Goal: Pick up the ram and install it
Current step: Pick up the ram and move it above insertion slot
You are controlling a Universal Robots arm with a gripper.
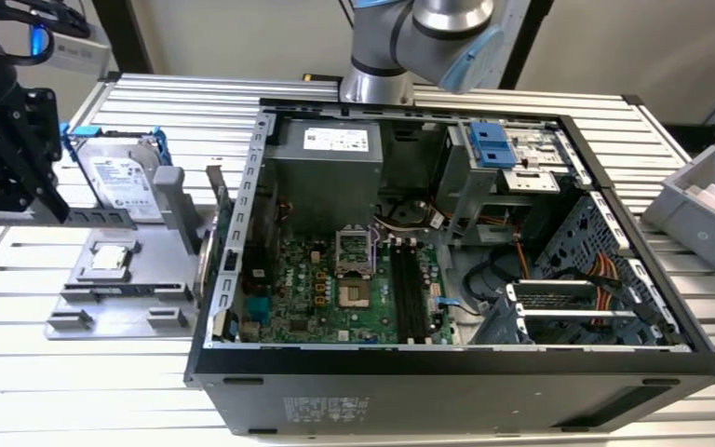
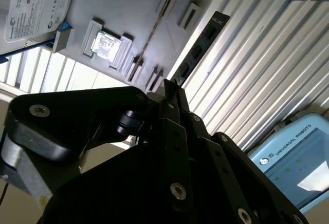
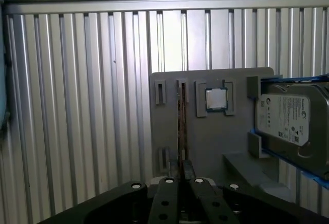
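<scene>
1. Claw point(image 3: 182, 167): jaws narrow, nearly together in both wrist views. I see a ram stick between them.
2. Ram point(image 3: 181, 126) is in the claw. It is held on edge above the grey holder point(image 3: 216, 147), seen as a thin dark strip in the first wrist view.
3. In that view the fingertips line up with the ram's near end. They hold it.
4. In the second wrist view another ram point(image 2: 152, 31) stick is a thin line across the holder, with the claw tip just short of one end.
5. Chip point(image 3: 216, 99) sits in a pocket just beside that stick. The drive point(image 3: 288, 118), in its blue frame, is on the far side of the chip.
6. In the exterior view the claw hangs at the exterior view's left edge, over the table point(image 1: 34, 372) and next to the drive.
7. The holder lies on the table just beside the open case point(image 1: 457, 372), on the exterior view's left of it.
8. The board point(image 1: 320, 289) lies flat inside the case, with long dark slots point(image 1: 410, 279) beside the socket.
9. The arm base point(image 1: 383, 47) stands behind the case, and a grey bin point(image 1: 706, 214) sits at the exterior view's right.
</scene>
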